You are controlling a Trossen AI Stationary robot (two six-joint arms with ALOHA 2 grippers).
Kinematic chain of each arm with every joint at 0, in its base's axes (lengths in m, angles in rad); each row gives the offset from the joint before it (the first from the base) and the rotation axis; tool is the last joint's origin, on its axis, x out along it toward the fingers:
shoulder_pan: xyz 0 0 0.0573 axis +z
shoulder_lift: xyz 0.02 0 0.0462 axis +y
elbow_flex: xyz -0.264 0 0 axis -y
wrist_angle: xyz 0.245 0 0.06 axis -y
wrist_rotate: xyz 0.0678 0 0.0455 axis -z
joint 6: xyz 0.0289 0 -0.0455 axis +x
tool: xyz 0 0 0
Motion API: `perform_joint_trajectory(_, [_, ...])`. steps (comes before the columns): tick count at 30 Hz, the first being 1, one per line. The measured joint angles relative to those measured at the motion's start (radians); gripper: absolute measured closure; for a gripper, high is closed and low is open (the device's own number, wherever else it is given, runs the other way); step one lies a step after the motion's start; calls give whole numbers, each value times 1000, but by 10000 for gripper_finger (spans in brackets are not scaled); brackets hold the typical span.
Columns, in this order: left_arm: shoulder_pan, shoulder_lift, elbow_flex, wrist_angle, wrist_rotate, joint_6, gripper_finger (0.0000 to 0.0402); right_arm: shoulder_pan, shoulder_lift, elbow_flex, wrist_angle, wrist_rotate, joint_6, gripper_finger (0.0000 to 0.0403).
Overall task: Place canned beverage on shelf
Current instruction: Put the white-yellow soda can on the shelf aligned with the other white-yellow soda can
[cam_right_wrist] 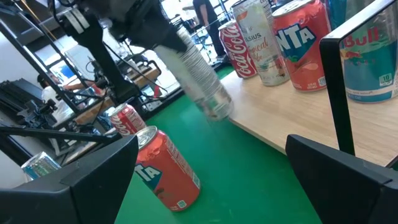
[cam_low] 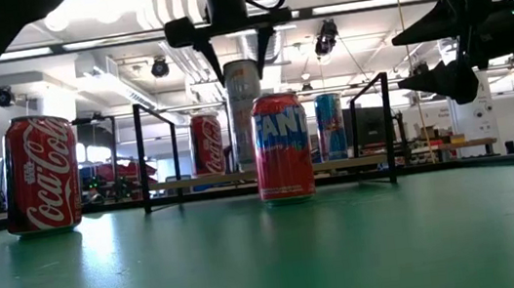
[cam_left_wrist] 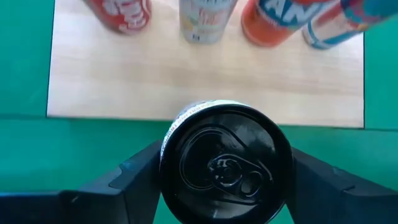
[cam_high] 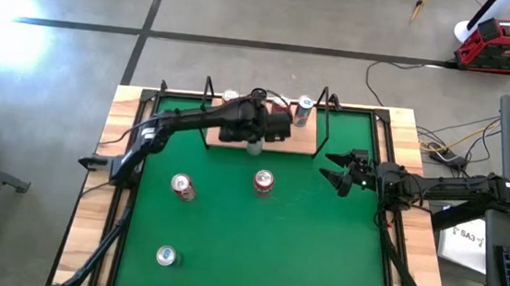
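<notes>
Your left gripper is clamped on a slim silver can, held well above the green mat at the wooden shelf's front edge; your right gripper waits beside the shelf, fingers apart.

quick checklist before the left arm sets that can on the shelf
1. Grip: left gripper fingers clamp the slim silver can on both sides: ok.
2. Height: the can's base hangs above the shelf board in the low view: ok.
3. Position: the can is at the board's front edge, not yet over it: not ok.
4. Landing spot: bare wood in front of the four cans already on the board: ok.
5. Right gripper open, off to the shelf's side above the green mat: ok.
6. Can upright: cannot tell.
</notes>
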Motion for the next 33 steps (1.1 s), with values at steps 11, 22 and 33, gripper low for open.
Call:
perform_joint_trajectory(11, [130,4,4,51,100,139,139,0,0,0,0,0,0,3])
perform_joint_trajectory(22, [169,4,3,55,99,159,139,0,0,0,0,0,0,3])
perform_joint_trajectory(33, [169,6,1,70,102,171,138,0,0,0,0,0,0,3])
